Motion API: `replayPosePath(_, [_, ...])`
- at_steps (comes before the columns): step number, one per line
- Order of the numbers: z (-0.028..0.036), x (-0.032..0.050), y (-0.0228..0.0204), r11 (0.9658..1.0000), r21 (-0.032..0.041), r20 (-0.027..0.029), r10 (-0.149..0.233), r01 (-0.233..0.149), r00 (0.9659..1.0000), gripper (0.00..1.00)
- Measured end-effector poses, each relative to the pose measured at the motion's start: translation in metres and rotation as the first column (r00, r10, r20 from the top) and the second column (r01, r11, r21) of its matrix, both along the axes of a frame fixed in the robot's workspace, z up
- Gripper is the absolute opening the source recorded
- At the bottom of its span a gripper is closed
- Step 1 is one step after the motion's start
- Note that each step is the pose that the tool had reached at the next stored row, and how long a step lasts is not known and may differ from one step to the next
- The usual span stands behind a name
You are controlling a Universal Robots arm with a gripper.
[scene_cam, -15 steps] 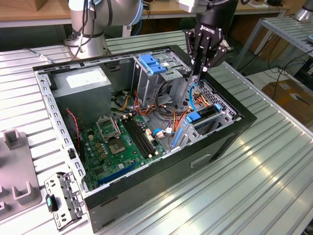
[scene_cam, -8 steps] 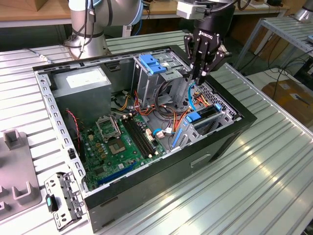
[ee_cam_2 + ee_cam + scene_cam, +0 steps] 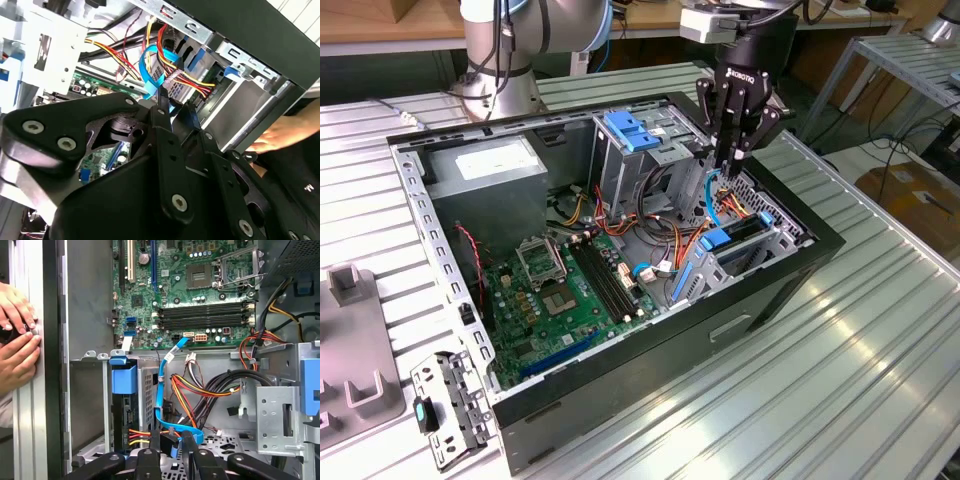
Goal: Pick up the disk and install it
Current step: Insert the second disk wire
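Black-fingered and narrow, the gripper hangs part open beside the thin blue cable (image 3: 161,385) at its plug, near the disk (image 3: 725,240) standing on edge in the bay at the exterior view's right; risks bending the plug or snagging the orange wires (image 3: 182,396) if pulled askew

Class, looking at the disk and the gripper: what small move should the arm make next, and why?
Probably a short sideways shift toward the disk: it stands in its bay in its blue carrier, while the gripper hangs beside it at the blue cable, not over it.
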State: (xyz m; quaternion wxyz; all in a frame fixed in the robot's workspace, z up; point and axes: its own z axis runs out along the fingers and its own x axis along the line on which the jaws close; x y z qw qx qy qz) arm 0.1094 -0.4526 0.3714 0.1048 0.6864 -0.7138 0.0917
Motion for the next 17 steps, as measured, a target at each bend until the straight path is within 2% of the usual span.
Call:
replayPosePath(1, [-0.0001, 0.0000, 0.0003, 1.0000, -0.0038, 0.0000, 0.000, 0.000, 1.0000, 0.31])
replayPosePath(2, [-0.0006, 0.0002, 0.0012, 0.9998, -0.0205, 0.0000, 0.000, 0.000, 1.0000, 0.17])
replayPosePath(3, [-0.0020, 0.0005, 0.0012, 0.9988, -0.0498, 0.0000, 0.000, 0.000, 1.0000, 0.11])
replayPosePath(4, [-0.0048, 0.0012, 0.0012, 0.9968, -0.0800, 0.0000, 0.000, 0.000, 1.0000, 0.17])
replayPosePath(5, [-0.0073, 0.0018, 0.0012, 0.9956, -0.0936, 0.0000, 0.000, 0.000, 1.0000, 0.24])
replayPosePath(6, [-0.0075, 0.0018, 0.0013, 0.9954, -0.0953, 0.0000, 0.000, 0.000, 1.0000, 0.23])
replayPosePath(7, [-0.0078, 0.0018, 0.0013, 0.9953, -0.0964, 0.0000, 0.000, 0.000, 1.0000, 0.16])
replayPosePath(12, [-0.0087, 0.0018, 0.0009, 0.9953, -0.0966, 0.0000, 0.000, 0.000, 1.0000, 0.16])
replayPosePath(14, [-0.0093, 0.0018, -0.0006, 0.9954, -0.0958, 0.0001, 0.000, 0.000, 1.0000, 0.16])
replayPosePath(15, [-0.0097, 0.0018, -0.0017, 0.9955, -0.0945, 0.0002, 0.000, 0.000, 1.0000, 0.16])
replayPosePath(17, [-0.0109, 0.0017, -0.0064, 0.9967, -0.0816, 0.0018, 0.000, 0.000, 1.0000, 0.16])
